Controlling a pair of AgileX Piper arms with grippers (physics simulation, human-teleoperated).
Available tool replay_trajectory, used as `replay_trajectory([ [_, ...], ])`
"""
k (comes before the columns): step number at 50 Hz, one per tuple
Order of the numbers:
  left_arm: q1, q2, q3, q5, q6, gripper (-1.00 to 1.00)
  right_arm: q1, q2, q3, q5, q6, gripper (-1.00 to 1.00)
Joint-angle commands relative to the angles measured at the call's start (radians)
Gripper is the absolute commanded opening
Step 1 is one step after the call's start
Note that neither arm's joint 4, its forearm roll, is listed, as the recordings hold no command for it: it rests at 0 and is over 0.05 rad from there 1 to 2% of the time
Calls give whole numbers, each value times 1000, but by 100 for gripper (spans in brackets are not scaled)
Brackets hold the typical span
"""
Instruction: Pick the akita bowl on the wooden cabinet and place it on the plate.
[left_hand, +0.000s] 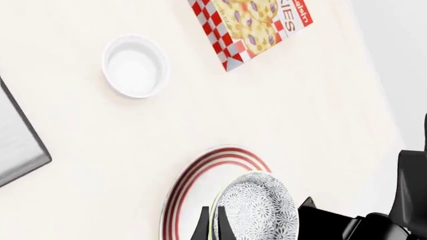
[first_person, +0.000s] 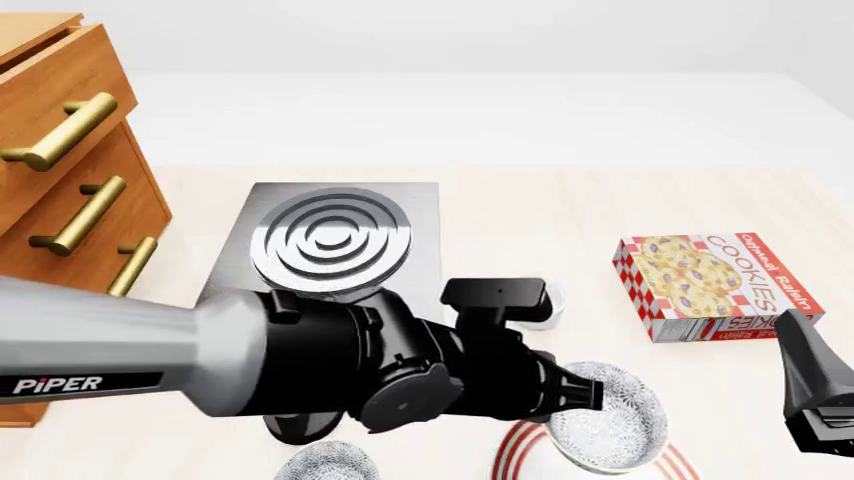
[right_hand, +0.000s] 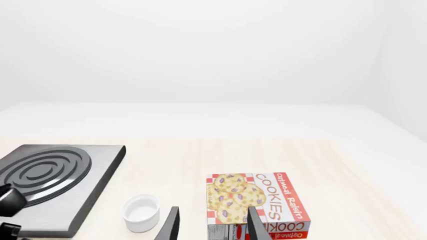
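Note:
My left gripper (left_hand: 213, 227) is shut on the rim of the speckled akita bowl (left_hand: 257, 207), which is tilted on its side. Below it lies the white plate (left_hand: 193, 190) with red rings. In the front view the bowl (first_person: 617, 418) sits over the plate (first_person: 518, 452) at the bottom edge, just past the tip of my left gripper (first_person: 585, 395). I cannot tell whether bowl and plate touch. The wooden cabinet (first_person: 67, 150) stands at the far left. My right gripper (right_hand: 212, 227) is open and holds nothing, close to the cookie box (right_hand: 257, 202).
The grey stove (first_person: 334, 240) lies beside the cabinet. A small plain white bowl (left_hand: 135, 65) and a cookie box (first_person: 714, 285) sit beyond the plate. Another speckled bowl (first_person: 331, 465) shows at the front edge under my left arm. The right arm (first_person: 814, 390) stands at the right edge.

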Motion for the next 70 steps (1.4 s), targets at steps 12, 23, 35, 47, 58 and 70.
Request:
replay_trajectory([
  [12,1,24,-5,-20,-6,-100,0,0,0,0,0,100],
  [23,-1,38,2,-34,-14,-100,0,0,0,0,0,100],
  [35,-7,55,4,-46,-20,-100,0,0,0,0,0,100],
  [47,-20,73,1,-53,-30,-100,0,0,0,0,0,100],
  [58,-32,86,-3,-56,-37,-100,0,0,0,0,0,100],
  [70,-28,88,0,-56,-33,-100,0,0,0,0,0,100],
])
